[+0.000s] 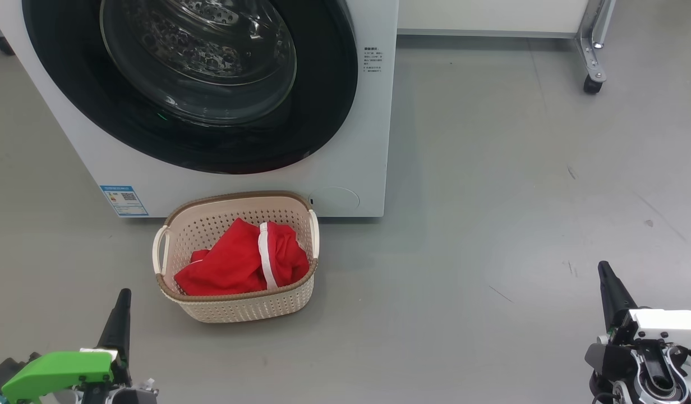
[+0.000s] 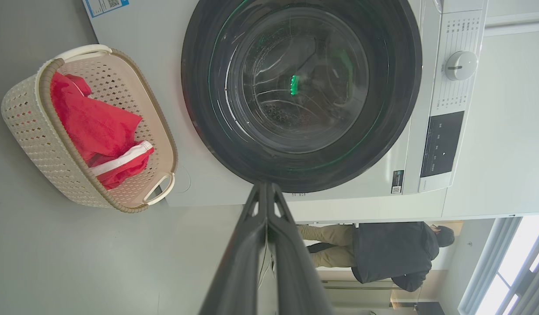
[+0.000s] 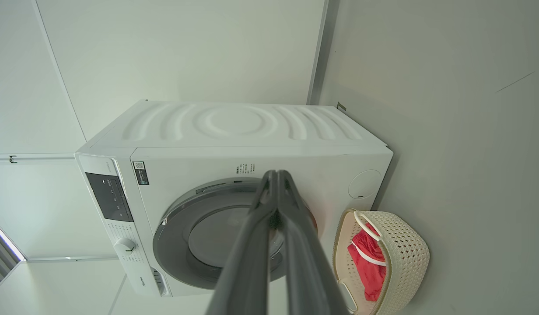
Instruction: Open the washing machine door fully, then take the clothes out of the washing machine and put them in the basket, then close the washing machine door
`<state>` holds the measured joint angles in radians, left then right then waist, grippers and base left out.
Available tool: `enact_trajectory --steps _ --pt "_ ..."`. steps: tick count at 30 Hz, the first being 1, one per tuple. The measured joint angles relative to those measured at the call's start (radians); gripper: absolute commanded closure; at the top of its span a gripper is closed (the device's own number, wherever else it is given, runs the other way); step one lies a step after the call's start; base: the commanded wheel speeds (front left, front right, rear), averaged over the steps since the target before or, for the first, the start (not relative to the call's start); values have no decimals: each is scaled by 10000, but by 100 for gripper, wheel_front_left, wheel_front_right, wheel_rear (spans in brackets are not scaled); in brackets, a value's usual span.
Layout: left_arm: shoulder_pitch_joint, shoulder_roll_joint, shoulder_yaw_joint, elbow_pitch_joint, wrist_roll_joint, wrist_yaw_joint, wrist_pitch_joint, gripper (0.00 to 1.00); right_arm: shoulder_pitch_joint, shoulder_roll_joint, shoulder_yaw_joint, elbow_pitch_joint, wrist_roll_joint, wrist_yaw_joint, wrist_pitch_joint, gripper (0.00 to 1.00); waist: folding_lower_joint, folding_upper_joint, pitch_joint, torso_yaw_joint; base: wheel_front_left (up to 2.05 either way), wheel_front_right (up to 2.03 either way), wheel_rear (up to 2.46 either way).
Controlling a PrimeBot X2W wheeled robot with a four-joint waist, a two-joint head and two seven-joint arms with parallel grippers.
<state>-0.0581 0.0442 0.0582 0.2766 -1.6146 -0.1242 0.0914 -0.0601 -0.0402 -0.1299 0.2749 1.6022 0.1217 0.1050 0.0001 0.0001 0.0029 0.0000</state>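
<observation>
Left pincer (image 1: pixel 123 294) fingers pressed together, empty; right pincer (image 1: pixel 604 266) same. Clothes (image 1: pixel 239 261) in basket (image 1: pixel 239 313).

I work in what looks like a test lab dressed up as a laundry corner. A washing machine (image 1: pixel 373 140) stands on a bare grey floor (image 1: pixel 491 196) against plain white panels (image 3: pixel 186 52). A wheeled metal frame (image 1: pixel 593 56) is nearby, and a person (image 2: pixel 392 251) stands past the machine.

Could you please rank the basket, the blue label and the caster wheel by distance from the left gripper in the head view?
1. Basket, just right of the left gripper.
2. Blue label, on the machine ahead.
3. Caster wheel, far right.
</observation>
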Motion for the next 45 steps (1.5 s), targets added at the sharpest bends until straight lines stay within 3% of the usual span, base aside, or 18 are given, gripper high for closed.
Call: enact_trajectory --steps 45 --pt "-13 0 12 -6 0 0 4 100 -1 0 -6 0 0 0 12 100 0 0 1 0 0 0 0"
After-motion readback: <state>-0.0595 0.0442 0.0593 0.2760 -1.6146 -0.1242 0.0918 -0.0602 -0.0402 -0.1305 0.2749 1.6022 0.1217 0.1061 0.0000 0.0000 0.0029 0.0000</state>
